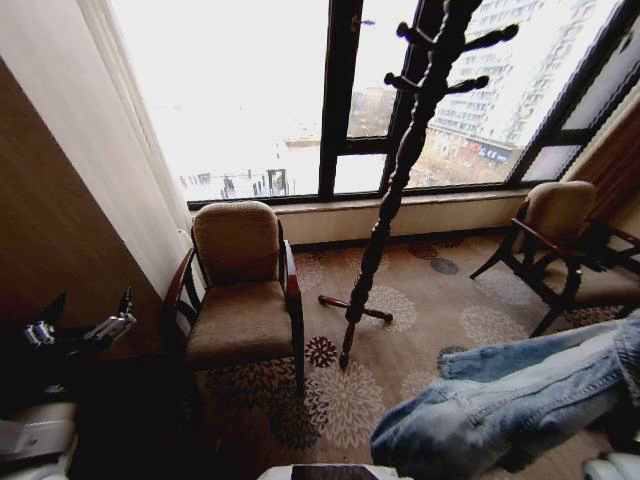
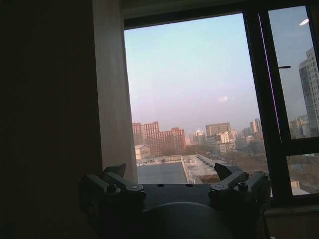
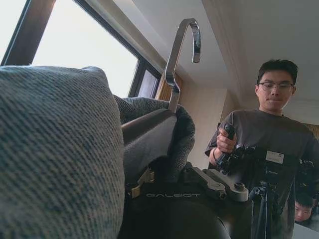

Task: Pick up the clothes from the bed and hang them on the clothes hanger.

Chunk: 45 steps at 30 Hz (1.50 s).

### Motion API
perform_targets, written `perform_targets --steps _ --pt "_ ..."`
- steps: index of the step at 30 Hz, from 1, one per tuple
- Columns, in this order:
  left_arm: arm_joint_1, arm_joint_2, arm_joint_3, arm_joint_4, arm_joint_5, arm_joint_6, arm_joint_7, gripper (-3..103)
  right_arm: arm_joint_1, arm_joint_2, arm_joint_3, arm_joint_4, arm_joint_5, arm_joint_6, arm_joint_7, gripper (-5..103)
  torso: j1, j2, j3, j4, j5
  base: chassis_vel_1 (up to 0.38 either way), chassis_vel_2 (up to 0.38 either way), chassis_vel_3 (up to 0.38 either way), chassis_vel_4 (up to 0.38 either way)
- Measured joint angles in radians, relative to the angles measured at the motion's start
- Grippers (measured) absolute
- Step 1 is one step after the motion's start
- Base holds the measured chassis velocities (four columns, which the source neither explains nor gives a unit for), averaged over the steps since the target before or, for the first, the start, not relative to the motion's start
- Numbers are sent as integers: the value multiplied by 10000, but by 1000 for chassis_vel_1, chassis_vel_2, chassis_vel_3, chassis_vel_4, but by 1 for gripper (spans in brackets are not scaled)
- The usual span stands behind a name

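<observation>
I have the room by the window in front of me: patterned carpet, an armchair [image 1: 243, 290] on my left, and the tall wooden coat stand [image 1: 400, 170] rising near the middle. I judge the hanging step is in hand: the jacket is off the bed and seems already dressed on the hanger, so the next move calls for lifting the hook up to one of the stand's pegs and setting it over.

The denim jacket [image 1: 510, 395] hangs low at my right, well apart from the stand. In the right wrist view the cloth drapes around the black hanger [image 3: 147, 127], whose metal hook [image 3: 180, 55] points upward. The right end effector [image 3: 164, 186] sits just under it, pinching the hanger with denim bunched about it.

The left end effector [image 2: 172, 181] idles low at my left, spread wide, holding nothing.
</observation>
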Motion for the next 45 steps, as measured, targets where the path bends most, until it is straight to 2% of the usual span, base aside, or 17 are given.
perform_targets --steps 10,17,21,24,33,45 --pt "0 0 0 0 0 0 0 100 -4 8 -12 0 -74 60 7 20 2 0 0 -4 -5 -282 -273 276 266" --pt "0 -1 1 -6 0 0 2 100 -8 22 -13 -3 -138 252 -41 20 3 -1 2 -2 12 -143 -153 147 122" --pt "0 0 1 -6 0 0 2 100 -34 74 -68 -2 -204 239 -76 20 2 -1 1 -3 4 0 0 0 0" --pt "0 2 0 0 0 0 0 100 -36 73 -105 5 -224 241 -94 20 2 1 -2 -2 -17 9 16 -4 -17" --pt "0 1 -1 0 0 0 0 100 -31 53 -126 5 -171 236 -115 20 -2 1 0 -2 9 -43 78 51 -82" --pt "0 0 0 0 0 0 0 100 -44 45 -68 4 -100 235 -120 20 6 -1 2 0 -1 -220 208 211 -200"
